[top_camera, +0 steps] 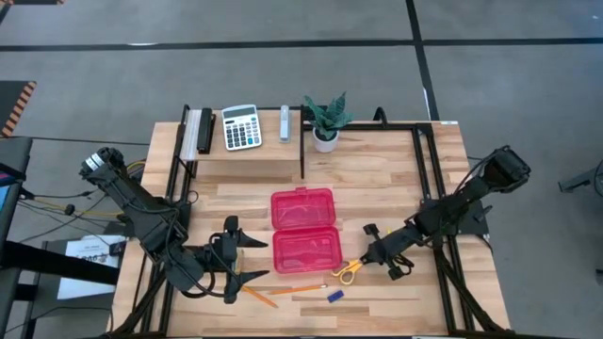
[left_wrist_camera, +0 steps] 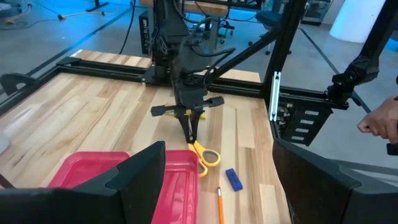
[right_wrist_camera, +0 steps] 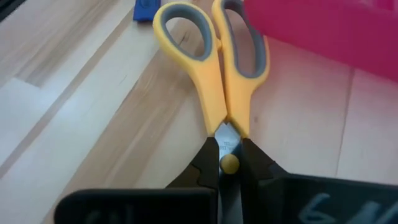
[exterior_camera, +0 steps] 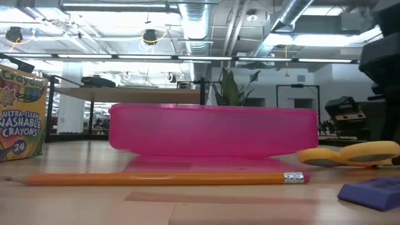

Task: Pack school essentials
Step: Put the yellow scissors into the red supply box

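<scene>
Low view, starting nearest: an orange pencil lies flat across the wooden table, with a blue eraser at the near right and the yellow-handled scissors just behind it. Past the pencil stands the open pink case, its two halves hinged together; from above the half nearer the front edge shows faint shapes through its plastic that I cannot identify, and the farther half looks no fuller. At the far left of the low view a crayon box stands upright. From overhead, the right gripper sits low beside the case's right side, and its wrist camera shows the two dark fingers pinched together on the scissors' blades at the pivot, the yellow handles pointing away toward the case and the eraser. The left gripper hangs by the case's left front corner with its fingers spread wide and nothing between them. Farther back, on a raised shelf at the table's rear, rests a white calculator, and a small potted plant stands on the table beside the shelf. Beyond the table's edge, the left wrist view catches a person's hand.
</scene>
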`<action>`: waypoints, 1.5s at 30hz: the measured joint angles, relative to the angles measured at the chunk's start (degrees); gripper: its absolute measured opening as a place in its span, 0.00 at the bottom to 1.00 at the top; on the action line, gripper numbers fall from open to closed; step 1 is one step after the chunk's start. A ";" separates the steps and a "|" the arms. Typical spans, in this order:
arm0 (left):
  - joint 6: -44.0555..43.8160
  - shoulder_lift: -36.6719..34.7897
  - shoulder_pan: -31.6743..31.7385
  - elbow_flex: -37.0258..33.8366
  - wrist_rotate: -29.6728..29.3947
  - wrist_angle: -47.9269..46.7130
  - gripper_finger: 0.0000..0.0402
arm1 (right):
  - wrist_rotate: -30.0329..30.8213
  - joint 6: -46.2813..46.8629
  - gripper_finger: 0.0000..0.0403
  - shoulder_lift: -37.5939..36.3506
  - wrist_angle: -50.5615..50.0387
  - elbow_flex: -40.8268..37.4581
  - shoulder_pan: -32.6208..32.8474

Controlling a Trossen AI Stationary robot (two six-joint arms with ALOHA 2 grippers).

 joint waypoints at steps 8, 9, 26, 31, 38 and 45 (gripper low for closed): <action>0.00 0.00 0.00 0.00 0.39 0.00 0.70 | -0.33 4.71 0.06 -4.48 -0.36 -0.04 3.48; 0.00 0.00 0.00 0.00 0.41 -0.01 0.70 | -0.33 5.04 0.06 -4.78 -0.34 -0.04 3.97; 1.84 1.66 5.86 -4.26 0.46 5.73 0.70 | 4.55 -3.57 0.07 -11.72 7.03 5.67 6.42; 5.75 6.21 8.18 -7.88 3.44 12.67 0.70 | 5.42 -10.64 0.06 -13.88 6.99 8.36 5.75; 20.35 15.58 9.59 -8.50 5.42 27.34 0.70 | 5.42 -18.31 0.09 -16.34 7.14 11.94 4.12; 38.82 23.31 12.82 -8.50 10.99 53.44 0.70 | 5.35 -21.95 0.09 -16.30 6.92 14.37 3.84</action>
